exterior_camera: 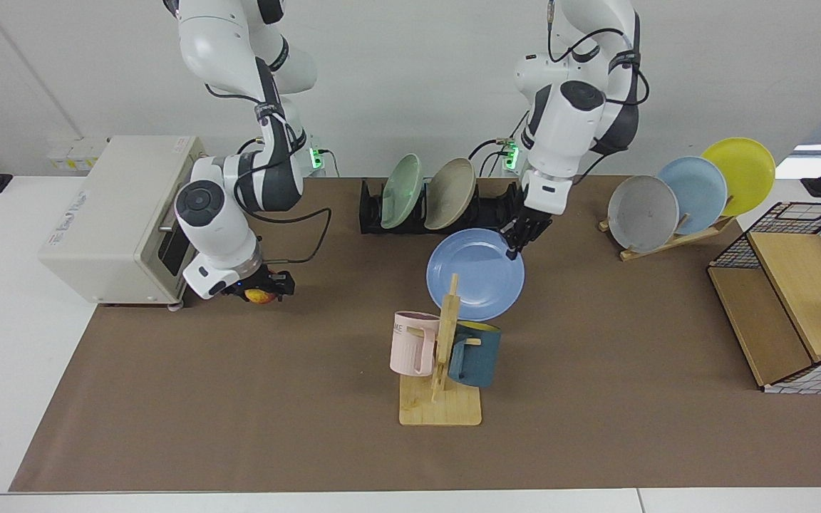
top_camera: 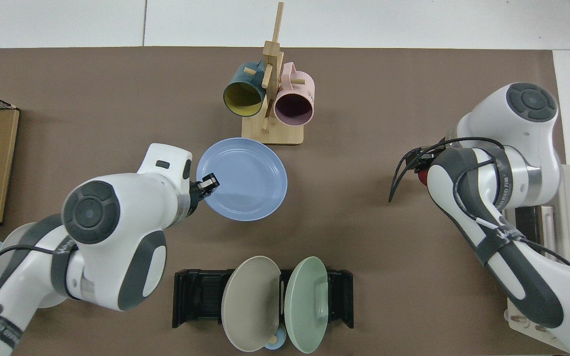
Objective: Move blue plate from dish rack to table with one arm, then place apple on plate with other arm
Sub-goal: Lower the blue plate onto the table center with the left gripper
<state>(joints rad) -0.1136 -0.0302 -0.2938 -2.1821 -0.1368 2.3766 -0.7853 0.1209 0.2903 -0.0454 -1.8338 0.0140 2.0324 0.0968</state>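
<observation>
My left gripper (exterior_camera: 512, 249) pinches the rim of the blue plate (exterior_camera: 474, 274), out of the dish rack (exterior_camera: 439, 208), by the mug stand (exterior_camera: 442, 370). Right gripper (exterior_camera: 262, 293) clamps the apple (exterior_camera: 256, 296) just above the table (exterior_camera: 239, 399) beside the toaster oven (exterior_camera: 118, 214).

Robot lab: two arms (exterior_camera: 239, 92) over a mat-covered table (exterior_camera: 596, 399) of kitchenware.
</observation>
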